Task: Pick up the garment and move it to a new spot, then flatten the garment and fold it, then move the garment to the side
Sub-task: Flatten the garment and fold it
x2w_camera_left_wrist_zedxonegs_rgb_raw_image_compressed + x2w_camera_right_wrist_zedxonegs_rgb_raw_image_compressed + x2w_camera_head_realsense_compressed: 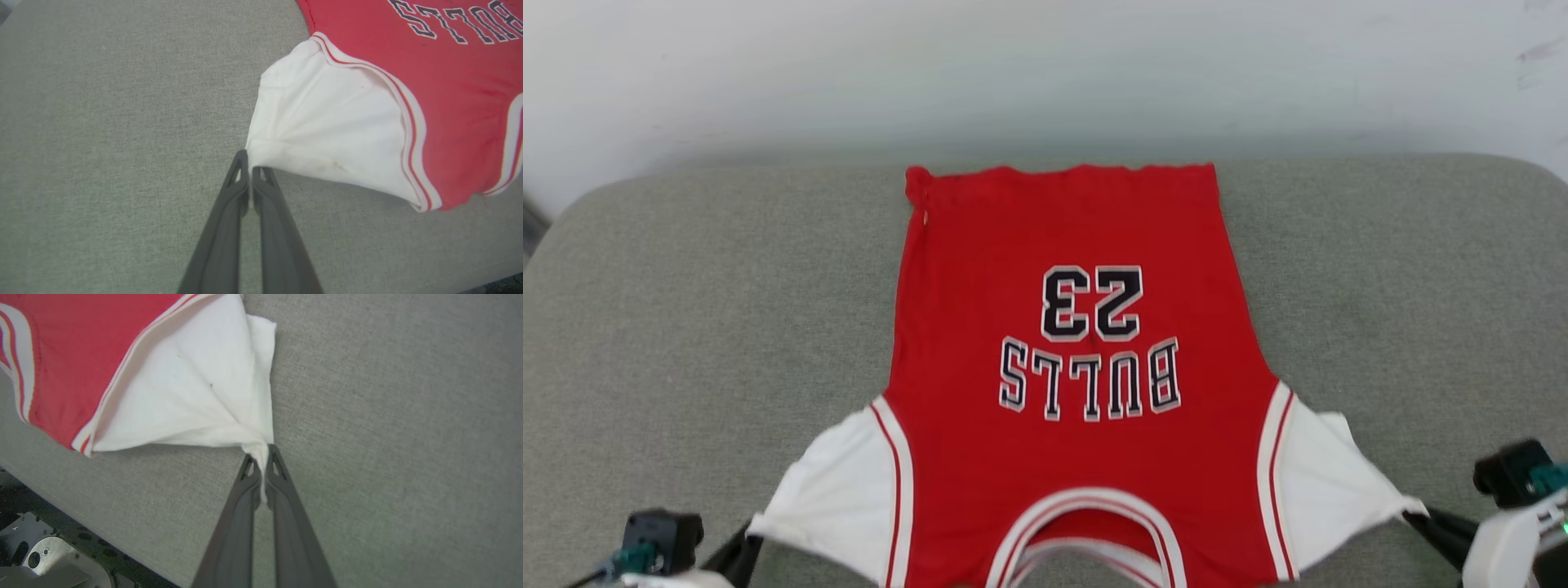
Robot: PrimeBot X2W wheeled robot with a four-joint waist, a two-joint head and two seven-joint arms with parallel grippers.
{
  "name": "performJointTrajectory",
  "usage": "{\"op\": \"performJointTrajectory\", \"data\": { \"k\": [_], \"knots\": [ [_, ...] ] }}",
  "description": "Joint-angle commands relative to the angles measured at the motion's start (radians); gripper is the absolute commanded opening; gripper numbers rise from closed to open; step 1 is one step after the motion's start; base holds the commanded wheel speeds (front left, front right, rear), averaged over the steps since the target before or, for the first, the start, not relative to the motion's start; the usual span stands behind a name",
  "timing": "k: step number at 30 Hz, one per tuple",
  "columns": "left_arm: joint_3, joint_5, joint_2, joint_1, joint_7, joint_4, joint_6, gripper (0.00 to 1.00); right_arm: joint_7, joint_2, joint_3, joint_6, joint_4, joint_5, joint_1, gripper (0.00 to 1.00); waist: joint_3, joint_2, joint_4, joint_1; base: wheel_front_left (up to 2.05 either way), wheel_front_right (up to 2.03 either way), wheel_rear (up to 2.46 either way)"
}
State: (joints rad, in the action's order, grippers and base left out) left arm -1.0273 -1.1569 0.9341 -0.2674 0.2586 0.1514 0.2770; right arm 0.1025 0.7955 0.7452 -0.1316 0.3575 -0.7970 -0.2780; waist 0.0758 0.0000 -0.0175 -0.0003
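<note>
Head view: your red jersey shirt with white sleeves (1078, 229) lies flat on the grey fabric desk (686, 286), long axis running away from you. The left end effector (249, 165) and right end effector (261, 455) are each clamped tight on a sleeve tip.

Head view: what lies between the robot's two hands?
The garment, spread on the grey cushion. The left hand and right hand each pinch one of its white sleeves, as the wrist views show.

The garment (1062, 245) is cut off at the collar and shoulders — by the head view's bottom edge.
</note>
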Motion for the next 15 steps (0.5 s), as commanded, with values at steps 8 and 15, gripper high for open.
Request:
{"op": "performJointTrajectory", "data": {
  "k": [8,15],
  "knots": [
    [-0.002,-0.025,0.032,0.145,0.007,-0.1,0.076,0.0,0.089,0.018,-0.169,0.002,-0.126,0.026,0.289,0.0,-0.024,0.0,0.006,0.0003,0.0,0.0,0.0],
    [0.009,0.017,0.008,0.115,0.008,-0.123,0.084,0.0,0.201,-0.029,-0.319,0.002,-0.242,0.123,0.318,1.0,0.001,0.0,0.016,0.0003,0.0,0.0,0.0]
  ]
}}
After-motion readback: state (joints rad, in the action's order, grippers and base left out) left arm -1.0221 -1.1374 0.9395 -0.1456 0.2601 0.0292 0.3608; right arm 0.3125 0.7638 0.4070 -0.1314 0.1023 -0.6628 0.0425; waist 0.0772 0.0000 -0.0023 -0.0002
